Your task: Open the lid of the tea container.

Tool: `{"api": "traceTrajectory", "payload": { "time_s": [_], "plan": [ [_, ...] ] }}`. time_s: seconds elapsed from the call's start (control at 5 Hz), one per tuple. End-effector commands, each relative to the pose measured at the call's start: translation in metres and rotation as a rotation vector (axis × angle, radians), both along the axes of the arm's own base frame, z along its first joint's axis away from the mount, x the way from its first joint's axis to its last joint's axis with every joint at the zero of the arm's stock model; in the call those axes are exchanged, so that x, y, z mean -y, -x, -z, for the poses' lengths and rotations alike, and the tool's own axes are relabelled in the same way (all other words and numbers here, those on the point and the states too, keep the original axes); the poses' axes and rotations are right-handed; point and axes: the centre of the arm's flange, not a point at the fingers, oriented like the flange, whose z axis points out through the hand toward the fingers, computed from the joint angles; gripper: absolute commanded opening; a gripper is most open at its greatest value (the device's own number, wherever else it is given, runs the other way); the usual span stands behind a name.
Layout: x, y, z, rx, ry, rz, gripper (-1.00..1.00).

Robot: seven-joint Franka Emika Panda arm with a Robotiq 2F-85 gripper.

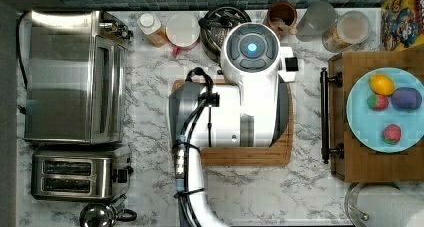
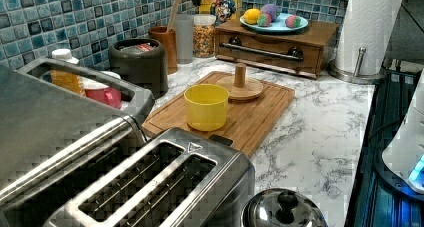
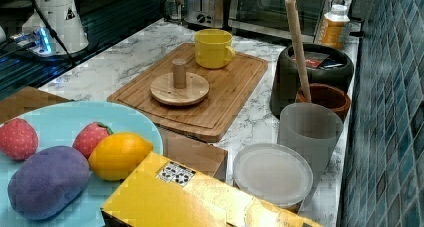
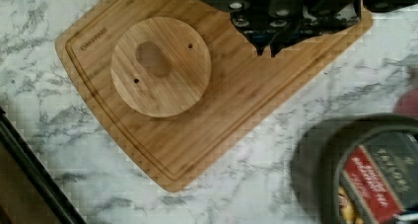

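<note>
One tea container (image 3: 311, 72) stands open-topped at the back edge of the desk (image 3: 100, 72), against the tiled wall, with red and dark packets showing inside; its round wooden lid (image 3: 179, 88), knob upward, lies on the cutting board (image 3: 225, 94) just in front, apart from the container. A yellow mug (image 3: 213, 48) shares the board. The gripper (image 4: 266, 49) hangs over the board's edge near the lid, its fingertips almost together and holding nothing.
</note>
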Motion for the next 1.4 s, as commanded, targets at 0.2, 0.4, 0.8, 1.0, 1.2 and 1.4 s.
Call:
{"api": "traceTrajectory", "payload": {
  "time_s": [0.2, 0.4, 0.8, 1.0, 1.2, 1.4],
  "plan": [
    [0.053, 0.040, 0.028, -0.036, -0.010, 0.168, 1.00],
    [0.058, 0.048, 0.046, -0.063, -0.007, 0.172, 1.00],
    [0.069, 0.069, 0.086, -0.093, -0.022, 0.180, 1.00],
    [0.077, 0.078, 0.105, -0.098, -0.049, 0.182, 1.00],
    [0.086, 0.086, 0.119, -0.048, -0.065, 0.208, 1.00],
    [0.089, 0.087, 0.128, -0.054, -0.053, 0.219, 1.00]
  ]
}}
